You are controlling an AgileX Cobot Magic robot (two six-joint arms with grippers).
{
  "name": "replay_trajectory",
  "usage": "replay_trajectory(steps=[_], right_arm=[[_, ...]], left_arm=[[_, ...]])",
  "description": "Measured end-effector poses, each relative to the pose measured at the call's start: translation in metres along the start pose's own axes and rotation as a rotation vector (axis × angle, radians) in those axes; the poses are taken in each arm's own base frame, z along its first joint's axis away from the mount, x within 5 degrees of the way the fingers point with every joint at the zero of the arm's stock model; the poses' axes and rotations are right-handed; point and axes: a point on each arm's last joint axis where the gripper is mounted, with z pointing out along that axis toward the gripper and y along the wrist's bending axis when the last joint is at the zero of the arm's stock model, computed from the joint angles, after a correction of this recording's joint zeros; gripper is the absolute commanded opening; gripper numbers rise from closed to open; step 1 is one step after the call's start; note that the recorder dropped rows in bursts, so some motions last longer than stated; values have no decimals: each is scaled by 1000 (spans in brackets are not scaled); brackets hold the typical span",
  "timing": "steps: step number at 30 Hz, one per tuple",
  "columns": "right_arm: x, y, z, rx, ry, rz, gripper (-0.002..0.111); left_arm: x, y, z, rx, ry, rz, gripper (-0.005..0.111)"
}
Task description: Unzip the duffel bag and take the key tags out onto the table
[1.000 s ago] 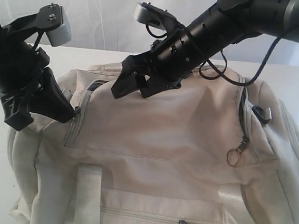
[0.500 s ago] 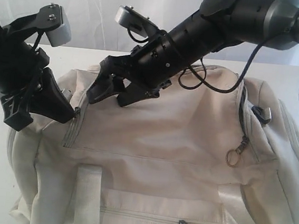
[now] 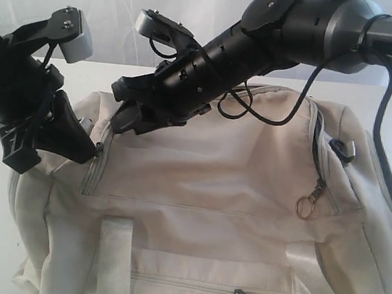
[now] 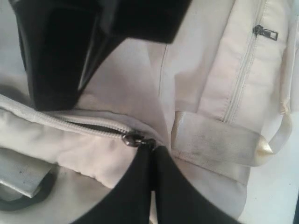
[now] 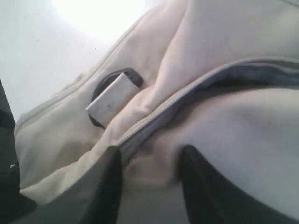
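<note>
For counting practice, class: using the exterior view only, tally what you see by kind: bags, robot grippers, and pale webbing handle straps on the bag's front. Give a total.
duffel bag: 1
grippers: 2 (left gripper, right gripper)
webbing handle straps: 2
Total: 5

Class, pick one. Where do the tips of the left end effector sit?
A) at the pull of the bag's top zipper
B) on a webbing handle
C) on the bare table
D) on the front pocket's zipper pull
A: in the left wrist view the left end effector, shut, has its tips right at the top zipper pull of the duffel bag.
</note>
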Motion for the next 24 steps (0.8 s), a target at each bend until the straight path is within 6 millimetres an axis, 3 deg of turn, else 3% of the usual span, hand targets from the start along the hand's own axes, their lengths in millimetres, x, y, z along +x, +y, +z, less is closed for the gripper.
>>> replay_trajectory(steps=[4, 9, 11, 17, 24], right_arm=[[-2, -1, 0, 11, -17, -1, 0], [-4, -2, 0, 28, -43, 1, 1], [-5, -3, 0, 37, -56, 1, 9], [-12, -15, -9, 135, -86, -111, 47], [-29, -13, -29, 264, -2, -565, 63]], left_arm=[[0, 0, 0, 2, -1, -1, 0], [0, 0, 0, 4, 0, -1, 0], [0, 0, 0, 4, 0, -1, 0], [0, 0, 0, 5, 1, -1, 0], [0, -1, 0, 7, 2, -1, 0]])
